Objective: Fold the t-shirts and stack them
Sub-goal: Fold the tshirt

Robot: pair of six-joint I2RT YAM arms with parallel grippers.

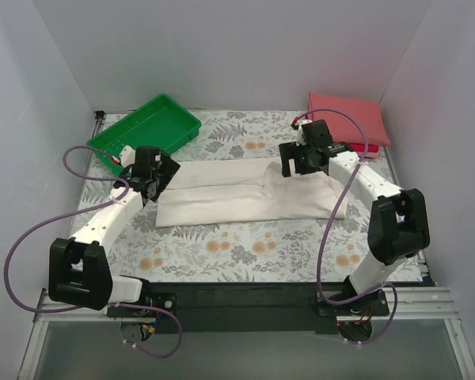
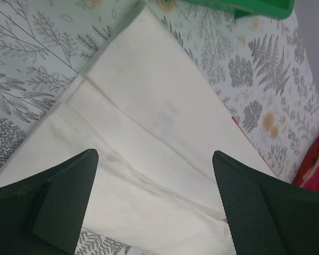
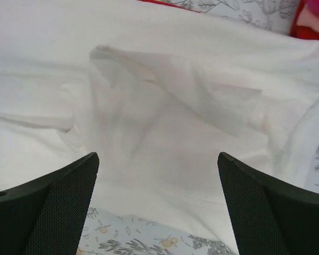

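A white t-shirt (image 1: 245, 194) lies folded into a long band across the middle of the table, plain side up. My left gripper (image 1: 152, 184) hovers over its left end, open, with nothing between the fingers; in the left wrist view the gripper (image 2: 155, 156) frames the shirt's (image 2: 149, 117) long fold lines. Over the shirt's right end my right gripper (image 1: 298, 165) is also open and empty. The right wrist view shows that gripper (image 3: 158, 156) above a folded-in sleeve of the shirt (image 3: 165, 106). Folded salmon-pink and red t-shirts (image 1: 350, 119) are stacked at the back right.
A green plastic tray (image 1: 146, 131) stands at the back left, its edge also in the left wrist view (image 2: 255, 6). White walls enclose the floral tablecloth (image 1: 245, 249) on three sides. Purple cables loop from both arms.
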